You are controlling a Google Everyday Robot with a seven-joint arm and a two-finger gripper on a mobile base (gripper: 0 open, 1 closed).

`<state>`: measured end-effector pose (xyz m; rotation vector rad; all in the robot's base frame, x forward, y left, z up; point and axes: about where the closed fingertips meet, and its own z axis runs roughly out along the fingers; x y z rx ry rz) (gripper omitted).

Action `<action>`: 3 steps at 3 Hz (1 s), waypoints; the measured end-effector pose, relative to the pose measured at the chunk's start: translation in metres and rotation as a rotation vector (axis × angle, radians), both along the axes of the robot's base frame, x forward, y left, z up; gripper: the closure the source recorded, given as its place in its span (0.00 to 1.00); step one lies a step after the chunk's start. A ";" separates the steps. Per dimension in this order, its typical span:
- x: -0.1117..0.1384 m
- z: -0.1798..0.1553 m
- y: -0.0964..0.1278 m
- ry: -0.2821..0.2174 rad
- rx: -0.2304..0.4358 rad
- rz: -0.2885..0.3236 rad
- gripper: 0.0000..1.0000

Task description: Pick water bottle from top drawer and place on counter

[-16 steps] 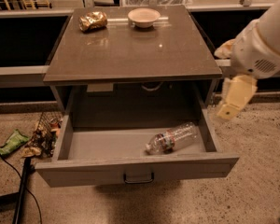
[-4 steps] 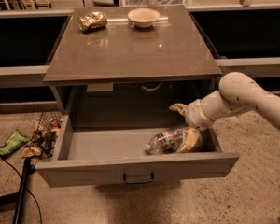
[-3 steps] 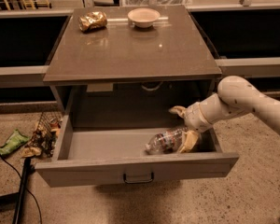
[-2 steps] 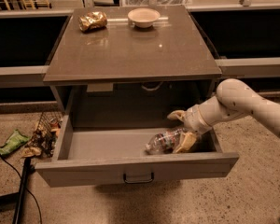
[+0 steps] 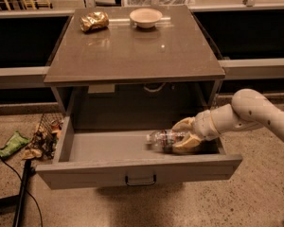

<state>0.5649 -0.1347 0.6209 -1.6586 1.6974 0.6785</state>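
The arm (image 5: 255, 112) is seen entering from the right edge, bent downward at the elbow, with the hand (image 5: 181, 135) held low, pointed leftward, right of centre.

open top drawer (image 5: 85, 175) at lower centre, left half of its floor bare, gripper (image 5: 181, 137) low in its right end at the water bottle (image 5: 162, 138), counter (image 5: 132, 51) overhanging the drawer's rear, foil bag (image 5: 94, 21) and bowl (image 5: 146, 17) along its upper edge, middle seemingly unobstructed

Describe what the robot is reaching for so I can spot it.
Look in the open top drawer under the counter. At its right end, at the end effector, the water bottle lies sideways: clear plastic, unlike the gold bag and bowl above.
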 end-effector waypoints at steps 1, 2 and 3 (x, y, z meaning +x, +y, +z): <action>-0.001 0.009 -0.003 0.004 0.054 -0.031 0.86; -0.004 0.045 -0.004 -0.012 0.091 -0.051 1.00; -0.018 0.092 0.002 -0.088 0.061 -0.011 1.00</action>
